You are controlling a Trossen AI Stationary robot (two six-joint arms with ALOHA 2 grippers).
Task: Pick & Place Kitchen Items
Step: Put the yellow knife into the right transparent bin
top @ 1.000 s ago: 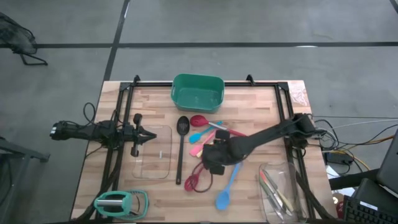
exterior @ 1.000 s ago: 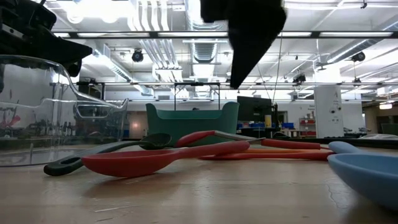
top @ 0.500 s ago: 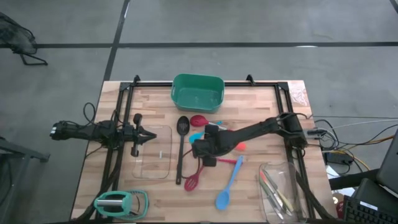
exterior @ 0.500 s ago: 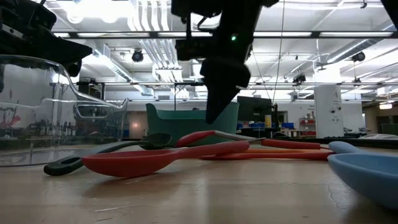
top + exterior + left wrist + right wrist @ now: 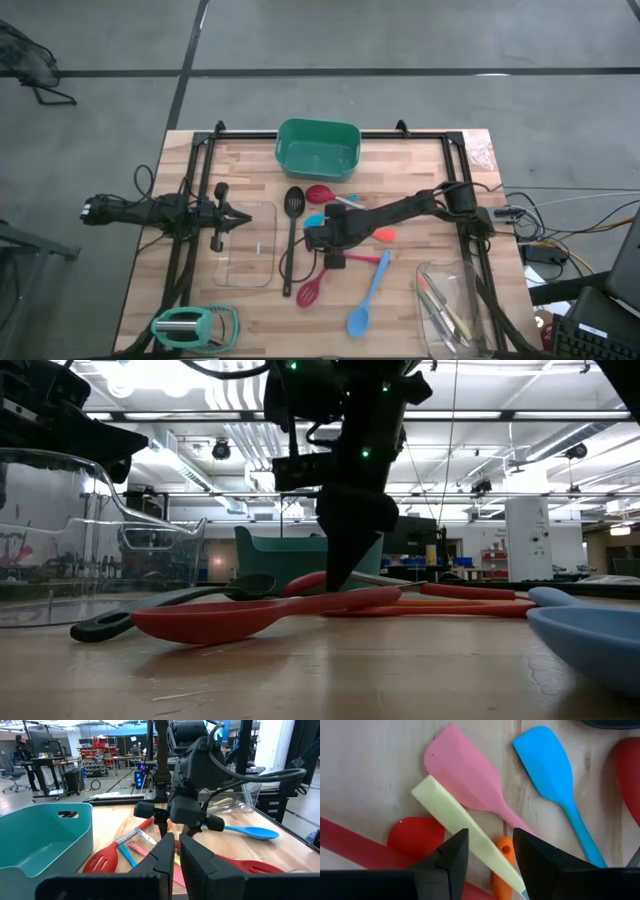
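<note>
The high view looks straight down on the whole worktop (image 5: 250, 310). The low view sits at worktop height, facing the room behind. The left wrist view faces across toward 3 o'clock; the right wrist view looks down, very close, on the pink spatula (image 5: 465, 777) — the same utensil pile (image 5: 340, 235) all four share.

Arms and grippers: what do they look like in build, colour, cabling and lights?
Both arms are dark, near-black jointed links. The right gripper hangs from a bulky black wrist block with black cables looping off it and small green lights; its fingers are dark wedges. The left gripper tapers to a slim point.
</note>
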